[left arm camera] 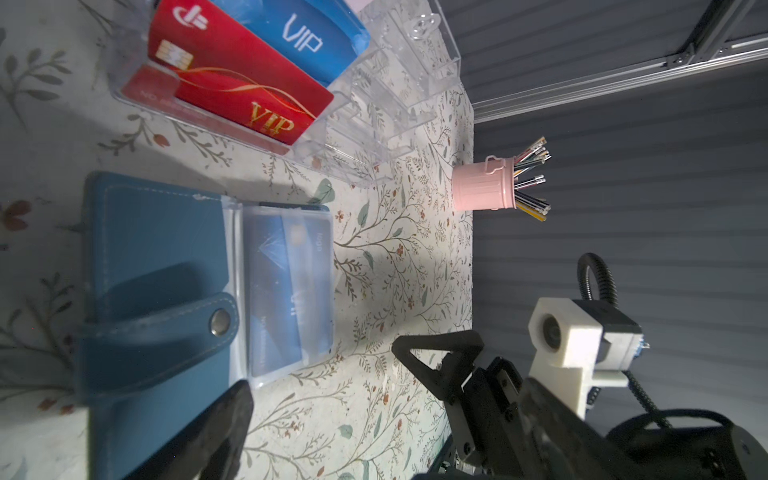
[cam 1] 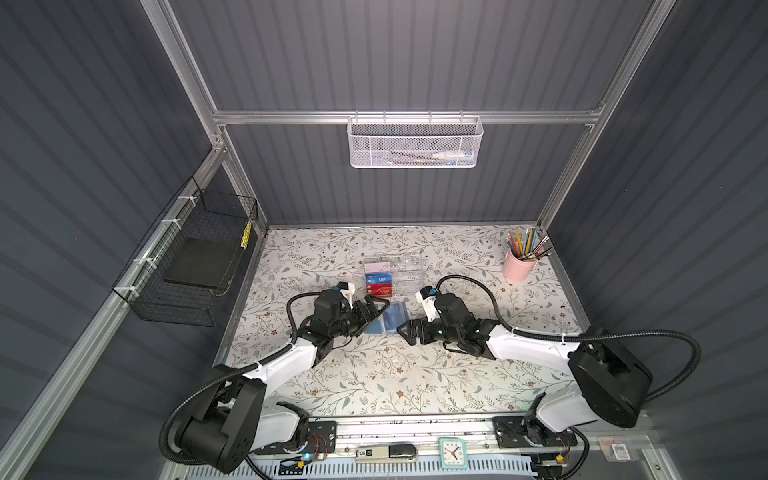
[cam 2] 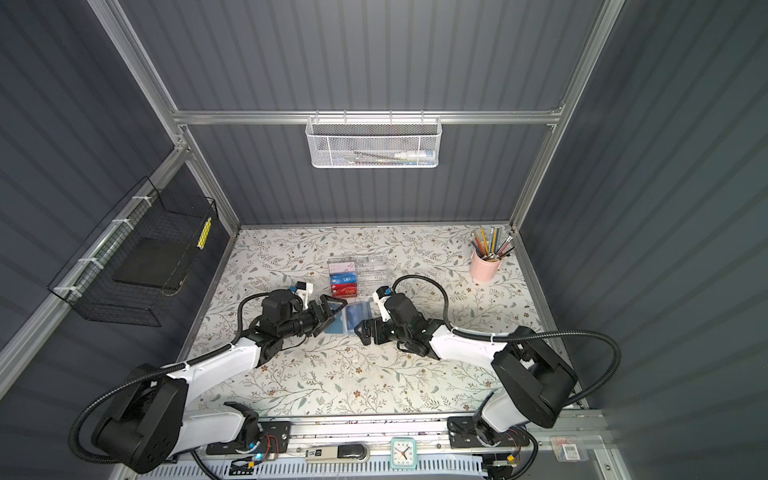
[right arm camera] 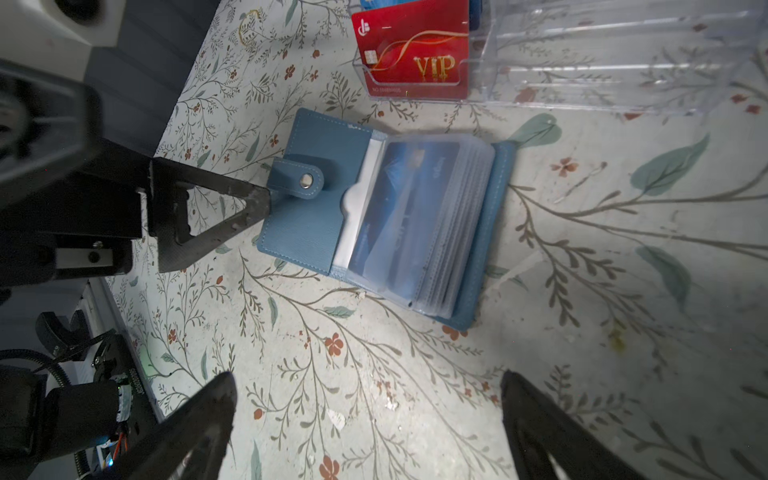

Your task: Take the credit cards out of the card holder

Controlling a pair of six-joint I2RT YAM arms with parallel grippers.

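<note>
The slate-blue card holder (cam 1: 385, 321) (cam 2: 351, 318) lies open on the flowered table between both grippers, its snap strap (right arm camera: 296, 179) folded over the cover. Blue credit cards (right arm camera: 401, 216) (left arm camera: 282, 282) sit inside its see-through sleeves. My left gripper (cam 1: 373, 318) (cam 2: 331, 316) is open at the holder's left edge. One of its fingers (right arm camera: 216, 208) has its tip right at the strap. My right gripper (cam 1: 405, 332) (cam 2: 360, 332) (right arm camera: 370, 399) is open just short of the holder's near right corner, with only table between its fingers.
A clear acrylic box (cam 1: 409, 270) behind the holder holds a red VIP card (left arm camera: 241, 79), a blue VIP card (left arm camera: 299, 37) and a pink-white card. A pink cup of pencils (cam 1: 517, 266) stands back right. A black wire basket (cam 1: 187, 266) hangs on the left wall.
</note>
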